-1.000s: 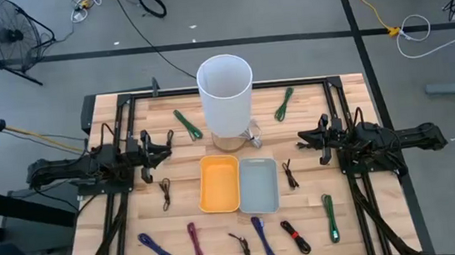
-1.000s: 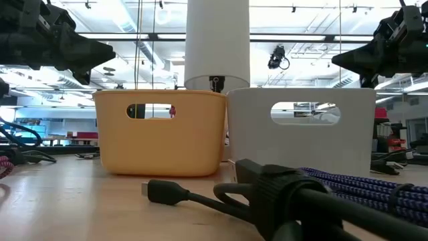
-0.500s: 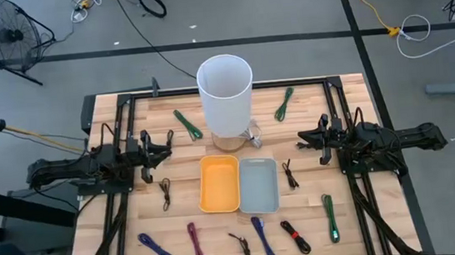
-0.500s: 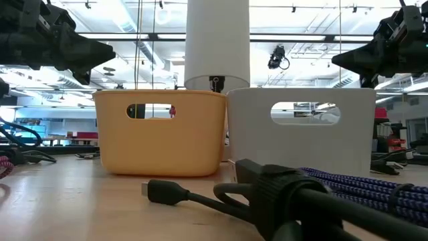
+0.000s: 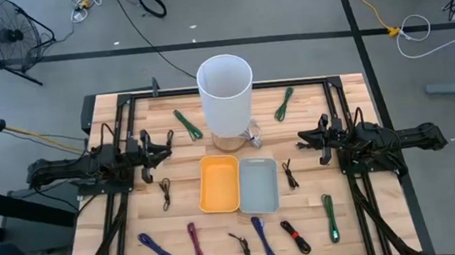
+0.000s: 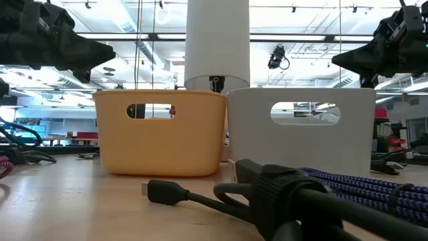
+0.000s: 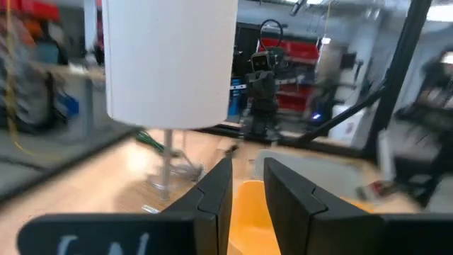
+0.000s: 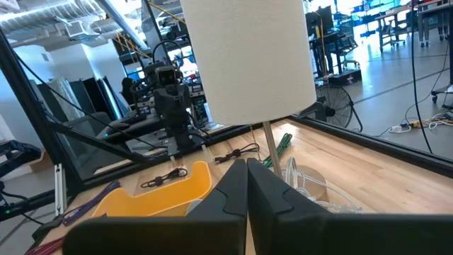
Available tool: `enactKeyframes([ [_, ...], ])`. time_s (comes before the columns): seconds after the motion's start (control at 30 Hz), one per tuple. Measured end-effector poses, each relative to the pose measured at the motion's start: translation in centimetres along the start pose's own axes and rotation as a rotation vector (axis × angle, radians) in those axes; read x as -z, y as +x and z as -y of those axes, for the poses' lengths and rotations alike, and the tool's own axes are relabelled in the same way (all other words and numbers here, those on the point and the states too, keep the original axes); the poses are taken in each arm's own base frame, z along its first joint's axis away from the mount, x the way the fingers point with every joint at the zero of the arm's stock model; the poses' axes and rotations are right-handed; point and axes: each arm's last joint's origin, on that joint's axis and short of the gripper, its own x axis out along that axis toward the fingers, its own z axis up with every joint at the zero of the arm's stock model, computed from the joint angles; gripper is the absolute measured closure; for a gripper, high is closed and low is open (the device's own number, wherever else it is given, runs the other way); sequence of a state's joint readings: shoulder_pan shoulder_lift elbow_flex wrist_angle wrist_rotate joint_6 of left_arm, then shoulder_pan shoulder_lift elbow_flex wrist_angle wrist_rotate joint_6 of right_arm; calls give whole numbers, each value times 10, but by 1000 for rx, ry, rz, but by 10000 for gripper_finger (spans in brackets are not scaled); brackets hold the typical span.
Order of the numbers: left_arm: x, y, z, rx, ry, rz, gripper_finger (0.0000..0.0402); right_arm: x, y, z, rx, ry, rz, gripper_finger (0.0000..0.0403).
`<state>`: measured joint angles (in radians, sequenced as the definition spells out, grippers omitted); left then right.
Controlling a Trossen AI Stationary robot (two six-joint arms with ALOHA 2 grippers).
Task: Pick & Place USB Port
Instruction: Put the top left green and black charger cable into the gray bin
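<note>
Several coiled cables lie flat on the wooden table: a black one (image 5: 165, 192) left of the bins, a black one (image 5: 289, 173) right of them, green ones (image 5: 187, 124) (image 5: 284, 104) at the back, and several along the near edge, one being blue (image 5: 261, 238). An orange bin (image 5: 219, 183) and a grey bin (image 5: 258, 185) stand side by side at the centre. My left gripper (image 5: 169, 141) hovers left of the bins, slightly open and empty, as the left wrist view (image 7: 248, 191) shows. My right gripper (image 5: 301, 140) hovers right of them, shut and empty, as the right wrist view (image 8: 247, 177) shows.
A tall white cylinder (image 5: 225, 94) on a thin metal stand is behind the bins. A black cable with its plug (image 6: 167, 193) lies close to the low camera. Black frame rails (image 5: 126, 112) run along the table's sides and back. Bare wood lies between each gripper and the bins.
</note>
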<state>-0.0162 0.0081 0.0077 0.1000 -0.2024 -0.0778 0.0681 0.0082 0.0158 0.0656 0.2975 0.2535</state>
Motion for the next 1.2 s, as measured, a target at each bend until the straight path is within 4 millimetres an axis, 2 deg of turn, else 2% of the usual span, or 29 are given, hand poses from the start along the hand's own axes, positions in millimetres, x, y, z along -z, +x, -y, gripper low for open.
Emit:
enactKeyframes([
  [0.13, 0, 0, -1, -38, 86, 1, 317, 0, 0, 0, 0, 0, 0, 398],
  [0.37, 0, 0, -1, -40, 7, 3, 317, 0, 0, 0, 0, 0, 0, 398],
  [0.7, 0, 0, -1, -40, 3, 3, 317, 0, 0, 0, -1, 1, 5, 398],
  [0.87, 0, 0, -1, -37, -24, 3, 317, -9, 0, -1, 11, 28, 94, 398],
  [0.97, -1, 0, -1, -39, -104, 14, 317, -14, -1, -2, -3, 47, 149, 398],
  [1.1, -4, -1, -6, -214, -170, 60, 317, -23, -3, -4, -16, 75, 236, 398],
  [1.2, -11, -3, -13, -396, -137, 29, 317, -28, -4, -4, -21, 91, 288, 398],
])
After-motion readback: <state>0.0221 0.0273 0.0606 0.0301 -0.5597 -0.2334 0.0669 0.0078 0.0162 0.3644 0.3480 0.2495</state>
